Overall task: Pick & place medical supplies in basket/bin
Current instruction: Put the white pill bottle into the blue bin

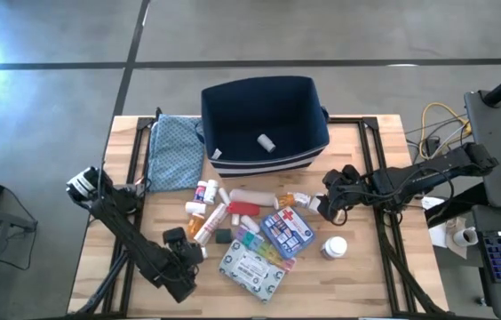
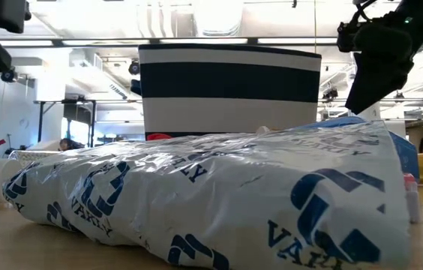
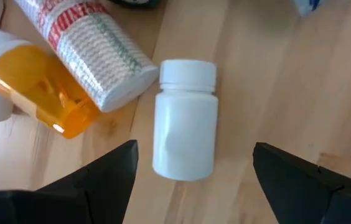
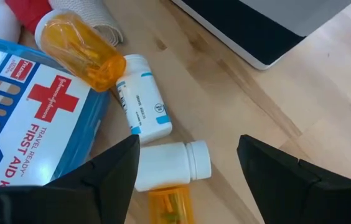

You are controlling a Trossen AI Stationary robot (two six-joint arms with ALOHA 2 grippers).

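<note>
Hovering with fingers spread and nothing held, the right gripper (image 1: 332,203) hangs just in front of the navy bin (image 1: 308,107), above small bottles (image 4: 172,163); the left gripper (image 1: 188,260), also wide and empty, waits farther forward over a white bottle (image 3: 185,121); seemingly 1 white item (image 1: 266,141) lies in the bin; the other supplies (image 1: 255,233) remain on the table before it.

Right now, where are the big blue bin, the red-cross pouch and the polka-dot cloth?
navy bin (image 1: 304,142), high view, right wall.
red-cross pouch (image 4: 32,124), right wrist view, printed front.
blue patterned cloth (image 1: 176,151), high view, middle of the fabric.
</note>
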